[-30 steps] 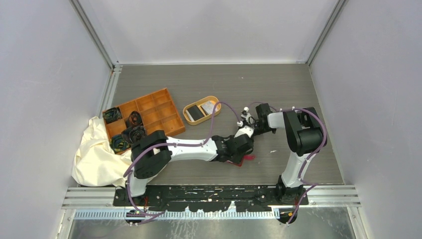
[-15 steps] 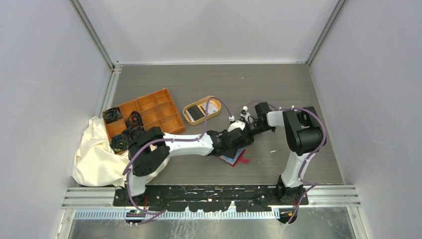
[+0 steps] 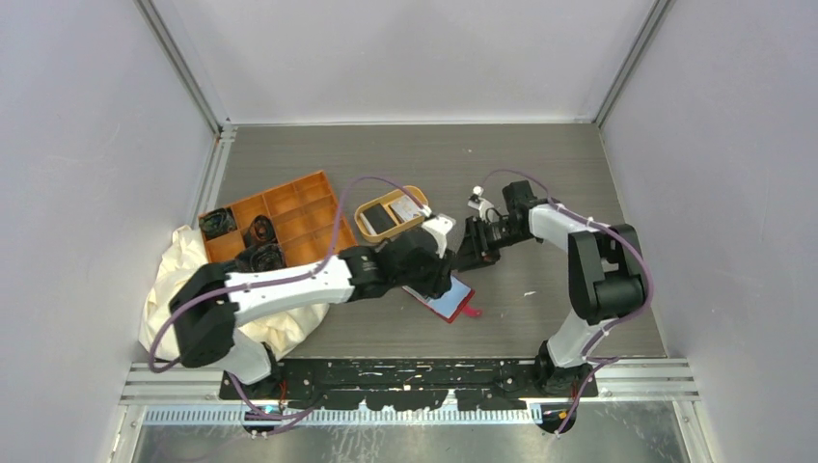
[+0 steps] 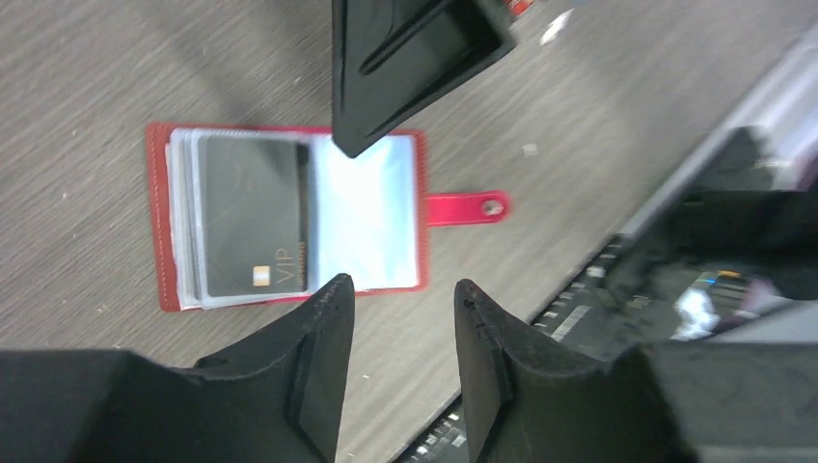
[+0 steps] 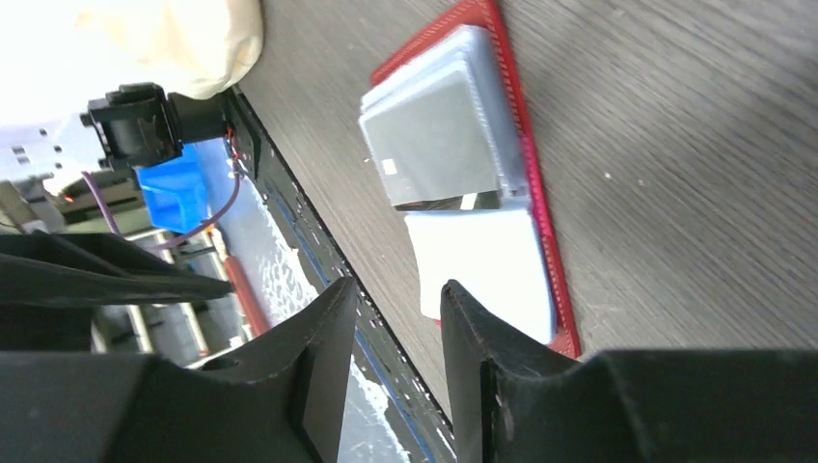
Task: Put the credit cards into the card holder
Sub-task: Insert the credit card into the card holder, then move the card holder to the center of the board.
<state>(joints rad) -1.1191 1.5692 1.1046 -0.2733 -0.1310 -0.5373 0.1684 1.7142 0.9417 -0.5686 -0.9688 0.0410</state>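
Observation:
The red card holder (image 3: 449,300) lies open on the table, snap tab toward the front right. In the left wrist view the holder (image 4: 162,231) shows a black VIP credit card (image 4: 253,217) in a clear sleeve. It also shows in the right wrist view (image 5: 526,145). A black card (image 3: 382,221) and a pale card (image 3: 408,205) lie in the oval tan dish (image 3: 368,205). My left gripper (image 3: 428,273) (image 4: 400,289) is open and empty, hovering well above the holder. My right gripper (image 3: 475,247) (image 5: 397,287) is open and empty, just behind and right of the holder.
An orange compartment tray (image 3: 299,198) with dark coiled items stands at the left. A cream cloth (image 3: 178,299) lies at the front left. The black base rail (image 3: 415,376) runs along the near edge. Grey walls close in the table on three sides.
My left arm has risen above the card holder, which lies open and partly covered beneath it. My right gripper has moved up and away from it.

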